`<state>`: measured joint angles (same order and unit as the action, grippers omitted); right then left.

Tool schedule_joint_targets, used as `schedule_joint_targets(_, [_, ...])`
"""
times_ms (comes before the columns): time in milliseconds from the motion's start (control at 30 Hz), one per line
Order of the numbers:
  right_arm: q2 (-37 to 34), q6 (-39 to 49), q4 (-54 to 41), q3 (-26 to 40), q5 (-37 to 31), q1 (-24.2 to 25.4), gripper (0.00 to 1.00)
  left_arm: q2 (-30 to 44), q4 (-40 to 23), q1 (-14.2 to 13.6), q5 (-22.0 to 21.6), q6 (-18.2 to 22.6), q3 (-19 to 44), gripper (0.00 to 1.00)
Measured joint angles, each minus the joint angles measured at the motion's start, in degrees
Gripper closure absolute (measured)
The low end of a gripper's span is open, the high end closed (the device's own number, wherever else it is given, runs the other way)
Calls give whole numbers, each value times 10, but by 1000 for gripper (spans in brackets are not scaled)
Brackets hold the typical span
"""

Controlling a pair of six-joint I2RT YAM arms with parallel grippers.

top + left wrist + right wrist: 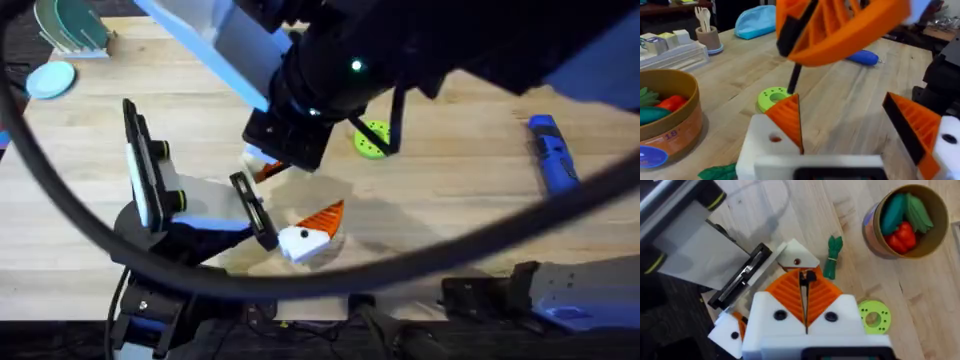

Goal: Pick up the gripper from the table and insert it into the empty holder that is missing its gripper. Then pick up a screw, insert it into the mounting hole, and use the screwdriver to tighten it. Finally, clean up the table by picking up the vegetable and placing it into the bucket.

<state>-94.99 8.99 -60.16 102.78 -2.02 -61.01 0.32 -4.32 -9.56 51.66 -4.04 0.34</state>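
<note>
The left end effector (285,225) is sitting open, its white holder (771,142) bearing an orange gripper (787,120). The right end effector (805,301) is pinching a small black bit above it, while the blue screwdriver (552,152) is lying near the tabletop's (450,190) right edge.

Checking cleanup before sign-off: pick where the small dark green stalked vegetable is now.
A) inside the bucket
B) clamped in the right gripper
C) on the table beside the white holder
C: in the right wrist view the vegetable lies on bare wood next to the holder, apart from the bucket.
</note>
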Motion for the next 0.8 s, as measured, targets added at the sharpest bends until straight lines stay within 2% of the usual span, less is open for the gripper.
schedule_joint_targets(800, [-55,1,9,3,22,0,995,1,-2,0,5,1,0,8])
